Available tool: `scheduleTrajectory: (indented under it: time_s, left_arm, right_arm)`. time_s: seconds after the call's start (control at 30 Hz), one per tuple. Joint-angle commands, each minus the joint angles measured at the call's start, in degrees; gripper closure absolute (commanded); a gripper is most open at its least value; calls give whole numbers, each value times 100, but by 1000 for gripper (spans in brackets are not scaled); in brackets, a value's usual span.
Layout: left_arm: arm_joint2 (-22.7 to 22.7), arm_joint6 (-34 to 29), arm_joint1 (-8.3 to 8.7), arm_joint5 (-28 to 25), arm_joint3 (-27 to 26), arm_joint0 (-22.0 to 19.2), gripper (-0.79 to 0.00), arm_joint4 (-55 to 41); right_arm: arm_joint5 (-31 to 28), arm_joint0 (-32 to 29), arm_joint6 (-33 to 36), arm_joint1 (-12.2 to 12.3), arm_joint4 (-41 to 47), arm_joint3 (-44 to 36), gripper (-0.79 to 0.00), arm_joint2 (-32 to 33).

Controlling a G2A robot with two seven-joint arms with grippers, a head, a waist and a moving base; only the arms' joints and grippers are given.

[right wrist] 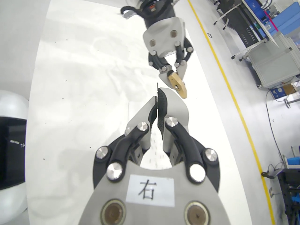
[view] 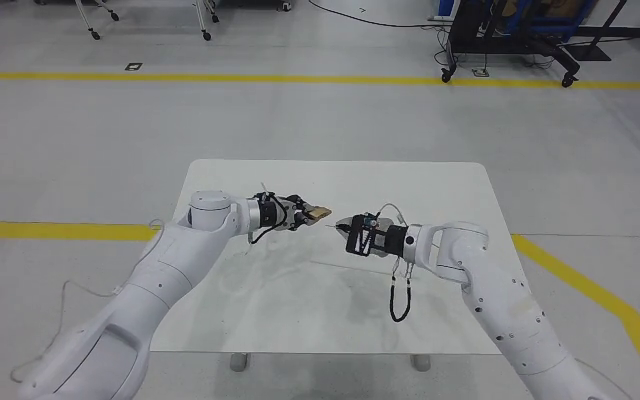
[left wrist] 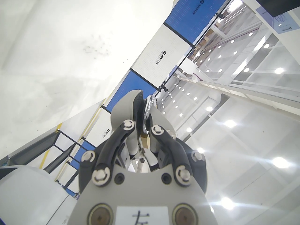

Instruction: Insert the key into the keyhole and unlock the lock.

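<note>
1. Top view: the left gripper (view: 305, 213) and the right gripper (view: 346, 224) face each other tip to tip above the middle of the table (view: 340, 300), near but apart. The left gripper's fingers pinch the brass lock (view: 319, 213), which sticks out past its tips toward the right gripper. The right gripper's fingers are pressed together, but what they hold is too small to make out here. A black cable (view: 400, 295) hangs in a loop from the arm behind the right gripper.

2. Left wrist view: the left gripper (left wrist: 144, 99) is clamped tight. A silver piece (left wrist: 148, 108) with small holes sits between its pads near the tips. A bit of the brass lock (left wrist: 145, 141) shows deeper in the gap, nearer the palm.

3. Right wrist view: the right gripper (right wrist: 159, 97) is squeezed onto the key (right wrist: 157, 89), whose thin dark blade stands out just beyond the tips. Straight ahead, the left gripper (right wrist: 172, 72) points back at it, pinching the lock (right wrist: 178, 85) by one end. The tilted brass body juts from its fingertips. The lock lies just past the key's tip and slightly to one side. The key is not in the keyhole, and I cannot tell whether the two touch. The table (right wrist: 70, 71) lies beneath both grippers.
</note>
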Motion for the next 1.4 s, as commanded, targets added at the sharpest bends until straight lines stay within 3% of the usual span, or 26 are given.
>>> scheduleTrajectory:
  time_s: [0.0,0.17,0.33,0.43,0.77,1.07,1.37]
  left_arm:
    - [-11,-33,-17,-44,24,6,0,37]
    - [-53,-79,-50,-68,72,6,0,117]
    - [-81,-131,-82,-80,99,0,0,220]
    - [-123,-183,-92,-128,100,14,0,253]
    - [-241,-385,-94,-213,-1,79,0,482]
    - [-338,-505,-97,-207,-37,131,0,645]
    - [-386,-420,-134,-42,-183,178,0,738]
  right_arm:
    - [61,-58,36,25,-23,9,0,129]
    - [-83,-122,137,72,-464,-274,0,139]
    - [-288,41,579,69,-1408,-641,0,-301]
    - [-28,116,705,40,-1402,-522,0,-345]
    - [467,694,2117,-165,-1115,23,0,-884]
    - [618,1151,2251,-336,-1011,395,0,-1335]
    - [494,1209,2132,-379,-1072,280,0,-1468]
